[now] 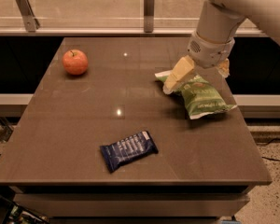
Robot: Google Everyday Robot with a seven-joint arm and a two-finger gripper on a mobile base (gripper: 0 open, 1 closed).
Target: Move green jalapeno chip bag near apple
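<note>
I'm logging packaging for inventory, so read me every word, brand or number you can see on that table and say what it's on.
Crinkly green jalapeno chip bag: light lettering, too blurred to read.
Dark blue wrapped bar: white print, too blurred to read.
Round red-orange apple: no label visible.
Two-finger gripper, at the bag's far end: no markings visible.

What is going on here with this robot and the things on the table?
A robot arm reaches down over the right side of the table, with its gripper at the green jalapeno chip bag. The fingers are open, one on each side of the bag's far end, and have not yet closed on it. The bag lies on the table. The apple sits apart at the far left corner, and a dark blue wrapped bar lies near the front edge.
</note>
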